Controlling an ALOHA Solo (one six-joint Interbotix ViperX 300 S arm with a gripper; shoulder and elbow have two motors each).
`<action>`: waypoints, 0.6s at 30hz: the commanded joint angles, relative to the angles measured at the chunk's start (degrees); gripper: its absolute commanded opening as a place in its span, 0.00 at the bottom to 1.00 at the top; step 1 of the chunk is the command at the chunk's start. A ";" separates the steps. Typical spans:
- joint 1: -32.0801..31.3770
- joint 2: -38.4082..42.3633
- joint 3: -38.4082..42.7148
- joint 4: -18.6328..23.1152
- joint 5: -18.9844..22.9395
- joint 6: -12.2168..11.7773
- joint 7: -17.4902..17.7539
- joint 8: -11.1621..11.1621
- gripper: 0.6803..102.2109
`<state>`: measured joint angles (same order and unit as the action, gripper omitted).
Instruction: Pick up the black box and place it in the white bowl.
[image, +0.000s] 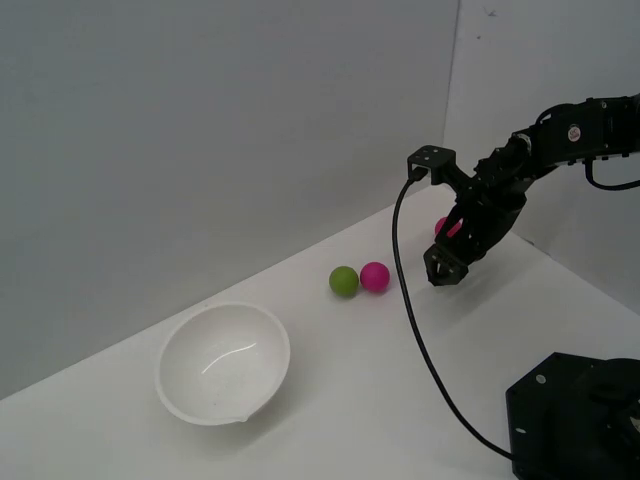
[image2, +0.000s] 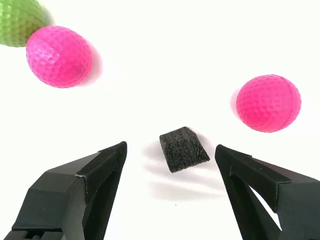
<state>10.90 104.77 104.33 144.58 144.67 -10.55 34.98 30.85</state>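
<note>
Glossy white bowl (image: 224, 362) at lower left of the exterior frame, deep, round, nothing inside; matte black box (image2: 183, 148), fuzzy-textured, on the white table (image: 380, 400) between wide-spread fingers of the gripper (image2: 171, 160), untouched; dimpled pink golf balls (image2: 59, 56) nearby

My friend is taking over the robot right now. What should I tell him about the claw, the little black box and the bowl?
Gripper: open and holding nothing, above the table, one finger on each side of the black box in the wrist view.
Black box: on the white table, not yet gripped. The arm hides it in the exterior view.
White bowl: toward the exterior view's left, holding nothing.
Nearby: two pink balls and a green ball; leave them alone.
Done: the gripper is lined up over the box.
Left: lower, close on the box, lift, carry it to the bowl, release.
</note>
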 joint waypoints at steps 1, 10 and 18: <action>0.88 0.70 1.14 -0.70 -0.88 -0.44 -0.26 0.53 0.98; 1.05 -1.85 -1.49 -0.62 -0.79 -0.44 -1.49 0.53 0.98; 1.23 -2.55 -2.11 -0.62 -0.79 -0.35 -1.49 0.53 0.94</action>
<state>11.87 101.60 101.25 144.40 144.49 -10.11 33.22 31.03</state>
